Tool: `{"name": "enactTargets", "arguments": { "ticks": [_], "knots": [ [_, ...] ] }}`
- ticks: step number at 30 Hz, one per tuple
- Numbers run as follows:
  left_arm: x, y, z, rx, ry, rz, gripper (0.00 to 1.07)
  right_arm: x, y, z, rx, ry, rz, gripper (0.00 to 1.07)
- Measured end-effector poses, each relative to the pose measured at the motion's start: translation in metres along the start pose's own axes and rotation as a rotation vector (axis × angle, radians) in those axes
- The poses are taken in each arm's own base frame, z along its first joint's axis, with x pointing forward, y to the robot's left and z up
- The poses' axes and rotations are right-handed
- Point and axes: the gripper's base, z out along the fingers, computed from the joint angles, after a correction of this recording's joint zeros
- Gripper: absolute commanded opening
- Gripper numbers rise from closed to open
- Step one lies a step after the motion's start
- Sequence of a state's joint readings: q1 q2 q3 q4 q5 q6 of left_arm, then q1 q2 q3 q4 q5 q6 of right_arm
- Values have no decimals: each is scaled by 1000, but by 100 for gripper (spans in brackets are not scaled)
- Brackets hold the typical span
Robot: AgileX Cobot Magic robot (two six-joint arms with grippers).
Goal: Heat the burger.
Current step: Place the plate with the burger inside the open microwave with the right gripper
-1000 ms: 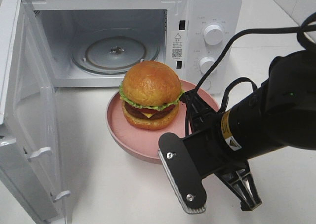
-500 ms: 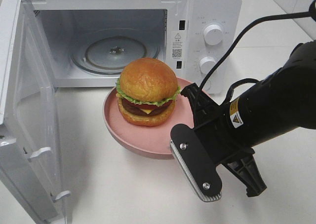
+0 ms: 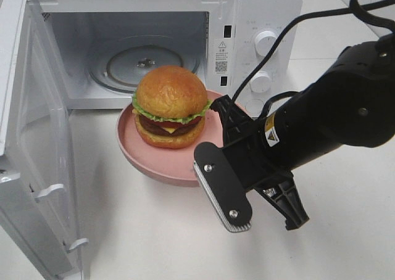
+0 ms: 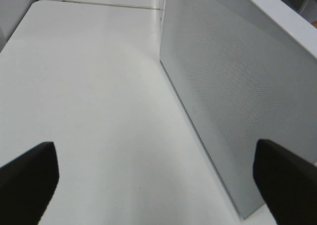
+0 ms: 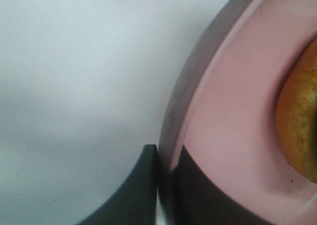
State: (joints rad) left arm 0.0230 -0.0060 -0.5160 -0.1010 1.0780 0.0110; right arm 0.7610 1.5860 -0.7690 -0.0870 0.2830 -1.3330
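The burger (image 3: 171, 104), with a golden bun, lettuce frill and red filling, sits on a pink plate (image 3: 154, 167) held just in front of the open microwave (image 3: 262, 12). My right gripper (image 3: 223, 115) is shut on the plate's right rim. In the right wrist view its two dark fingers (image 5: 136, 185) pinch that rim, one inside and one outside the plate (image 5: 223, 126), with the burger's bun (image 5: 303, 126) at the edge. My left gripper (image 4: 158, 180) is open and holds nothing, beside the open microwave door's outer face.
The microwave door (image 3: 31, 144) stands wide open on the left. A glass turntable (image 3: 145, 64) lies inside the cavity. Two white knobs (image 3: 265, 42) are on the panel behind my right arm. White tabletop (image 3: 142, 230) lies in front.
My right gripper has carried the plate and burger to the left and closer to the microwave opening. The left gripper has not changed.
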Motion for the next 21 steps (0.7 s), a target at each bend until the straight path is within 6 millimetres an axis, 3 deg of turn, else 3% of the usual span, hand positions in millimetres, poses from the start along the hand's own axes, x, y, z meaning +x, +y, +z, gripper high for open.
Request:
{"name": "enactTargets", "arguments": {
  "ticks": [21],
  "knots": [
    [0, 0, 0, 0, 0, 0, 102, -5, -44, 22, 44, 24, 37, 0]
  ]
}}
